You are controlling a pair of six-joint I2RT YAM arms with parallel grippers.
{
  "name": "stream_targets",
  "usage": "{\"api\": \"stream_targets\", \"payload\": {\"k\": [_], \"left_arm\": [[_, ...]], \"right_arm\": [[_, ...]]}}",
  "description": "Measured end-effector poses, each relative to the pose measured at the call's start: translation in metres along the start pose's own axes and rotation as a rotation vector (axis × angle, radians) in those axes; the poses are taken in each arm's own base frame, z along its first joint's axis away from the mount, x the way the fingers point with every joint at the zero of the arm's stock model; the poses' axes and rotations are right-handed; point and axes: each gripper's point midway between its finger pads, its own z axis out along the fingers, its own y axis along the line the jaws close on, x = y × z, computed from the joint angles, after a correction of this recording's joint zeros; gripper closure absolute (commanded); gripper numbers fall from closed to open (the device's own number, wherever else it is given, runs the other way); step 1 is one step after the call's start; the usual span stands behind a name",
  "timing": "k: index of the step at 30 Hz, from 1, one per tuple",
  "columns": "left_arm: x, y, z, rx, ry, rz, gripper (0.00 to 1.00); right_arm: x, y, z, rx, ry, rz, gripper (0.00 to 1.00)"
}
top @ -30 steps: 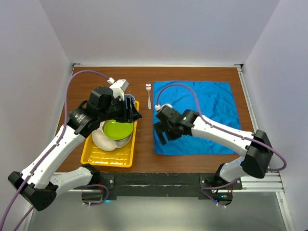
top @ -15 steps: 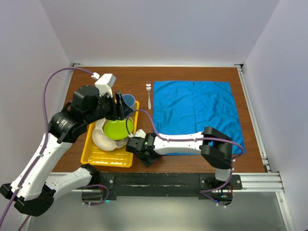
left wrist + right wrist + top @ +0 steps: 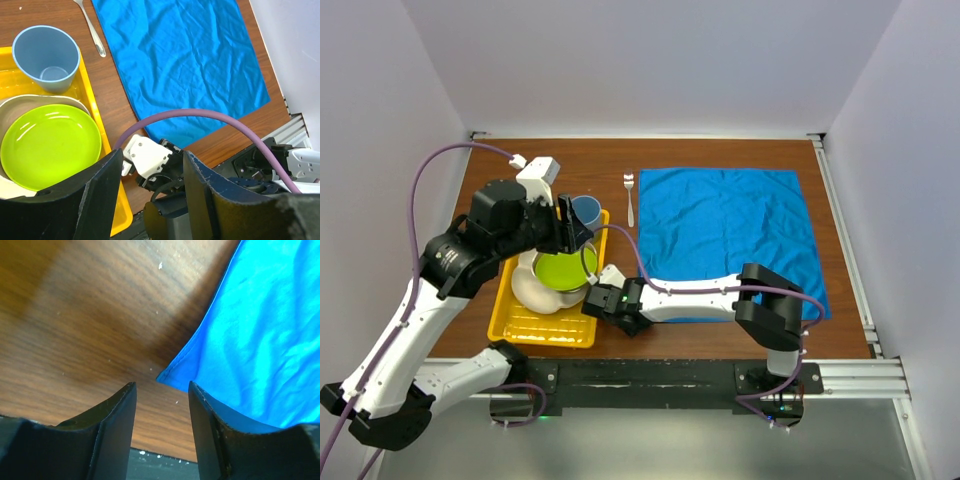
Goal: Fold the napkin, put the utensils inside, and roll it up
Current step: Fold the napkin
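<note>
The bright blue napkin [image 3: 730, 235] lies spread flat on the right half of the table; it also fills the upper part of the left wrist view [image 3: 185, 65]. The silver fork [image 3: 629, 198] lies just left of its far edge, seen too beside the cup [image 3: 92, 30]. My right gripper [image 3: 628, 318] is low at the napkin's near left corner [image 3: 165, 375]; its jaws stand open [image 3: 161, 386], with the corner just ahead of them and only bare wood between. My left gripper [image 3: 575, 232] hovers open above the tray, nothing between its fingers [image 3: 107, 190].
A yellow tray [image 3: 545, 330] on the left holds a lime green plate [image 3: 50, 145] on a white bowl [image 3: 525, 290] and a light blue cup [image 3: 47, 55]. The right arm's purple cable [image 3: 200, 114] arcs under the left gripper. White walls enclose the table.
The right arm swung from over the napkin's left part down to its near left corner. The left gripper drew back and left over the tray. Little moved in the last half second.
</note>
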Motion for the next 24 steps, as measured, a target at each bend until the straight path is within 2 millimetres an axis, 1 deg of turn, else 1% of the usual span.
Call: {"api": "stream_targets", "payload": {"k": [8, 9, 10, 12, 13, 17, 22, 24], "left_arm": [[0.0, 0.0, 0.001, -0.001, 0.004, -0.001, 0.43], [0.0, 0.0, 0.002, -0.002, 0.004, -0.001, 0.43], [0.0, 0.0, 0.002, -0.002, 0.005, -0.001, 0.43], [0.0, 0.0, 0.003, -0.003, 0.007, -0.001, 0.43], [0.001, 0.0, 0.004, -0.004, 0.009, -0.001, 0.43], [0.002, 0.001, 0.007, -0.008, 0.018, -0.002, 0.43], [0.002, 0.002, 0.009, -0.012, 0.024, -0.003, 0.43], [0.002, 0.002, 0.009, -0.013, 0.023, -0.002, 0.43]], "right_arm": [[-0.003, -0.004, 0.008, 0.038, -0.018, -0.034, 0.6], [-0.003, -0.004, 0.01, 0.045, -0.018, -0.04, 0.64], [-0.002, -0.005, 0.012, 0.053, -0.017, -0.048, 0.69], [-0.001, -0.005, 0.016, 0.061, -0.011, -0.062, 0.72], [0.0, -0.005, 0.018, 0.065, -0.007, -0.065, 0.81], [-0.001, -0.006, 0.019, 0.071, -0.01, -0.076, 1.0], [-0.003, -0.014, 0.02, 0.097, -0.009, -0.068, 1.0], [-0.004, -0.022, 0.02, 0.114, -0.001, -0.054, 1.0]]}}
